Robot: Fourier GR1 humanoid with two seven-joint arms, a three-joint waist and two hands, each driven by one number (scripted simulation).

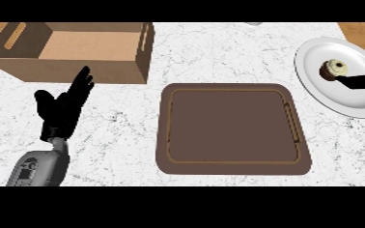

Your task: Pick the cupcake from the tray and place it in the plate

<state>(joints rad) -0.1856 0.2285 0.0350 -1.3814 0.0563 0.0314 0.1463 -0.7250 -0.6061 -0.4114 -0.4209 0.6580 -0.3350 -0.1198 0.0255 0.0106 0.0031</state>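
Observation:
A small cupcake (333,69) with a brown base and pale top sits on the white plate (317,84) at the right edge of the counter. Only a black part of my right hand (354,82) shows, coming in from the right edge over the plate. Its straight fingers reach the cupcake's lower right side without curling round it. The brown tray (233,128) lies in the middle of the counter with nothing on it. My left hand (63,110) rests open at the left, fingers up, well away from the tray and plate.
An open cardboard box (78,50) stands at the back left, just beyond my left hand. A wooden surface (354,29) shows at the far right corner behind the plate. The counter is white marble.

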